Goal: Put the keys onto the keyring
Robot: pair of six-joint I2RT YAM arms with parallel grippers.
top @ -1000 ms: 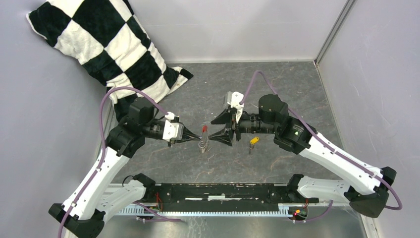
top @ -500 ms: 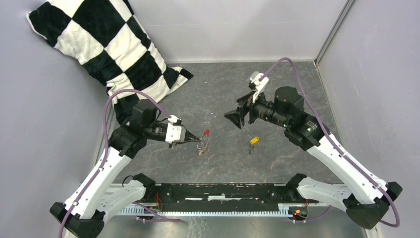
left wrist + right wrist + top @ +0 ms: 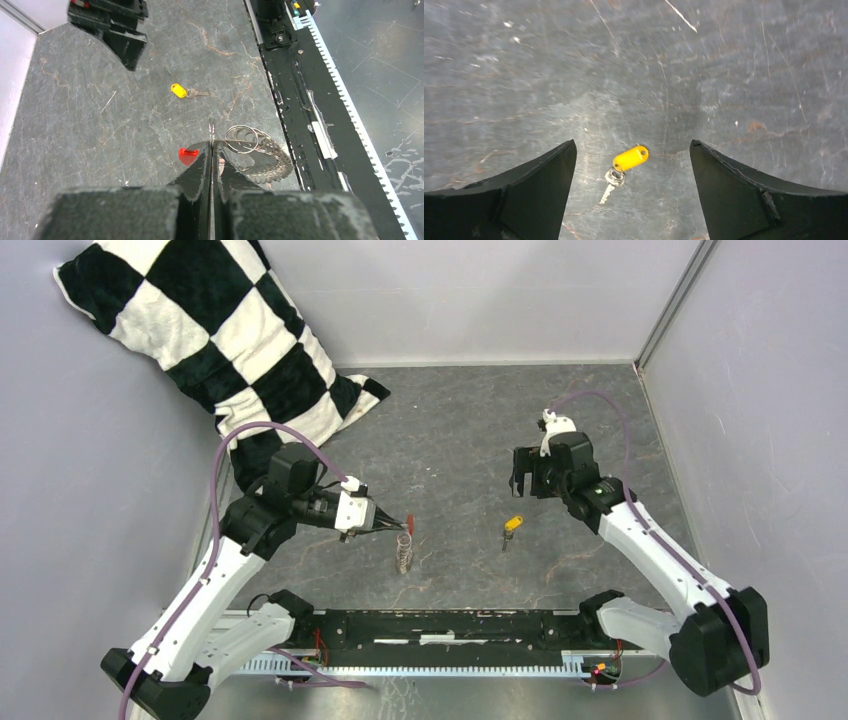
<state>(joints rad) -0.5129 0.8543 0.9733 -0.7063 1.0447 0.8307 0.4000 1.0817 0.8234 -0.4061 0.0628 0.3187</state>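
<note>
Right claw (image 3: 632,146), spread wide, hovers over the tiny yellow-headed metal key (image 3: 628,161) on the grey stone-patterned worktop (image 3: 450,420) (blade slanting diagonally between its fingers), while the left claw (image 3: 211,145), well apart, pinches the thin silvery keyring (image 3: 242,139).

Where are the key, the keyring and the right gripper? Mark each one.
key (image 3: 630,157), right wrist view, on its yellow head.
keyring (image 3: 243,138), left wrist view, on its silvery coils.
right gripper (image 3: 632,142), right wrist view, midway between its open fingertips.
</note>
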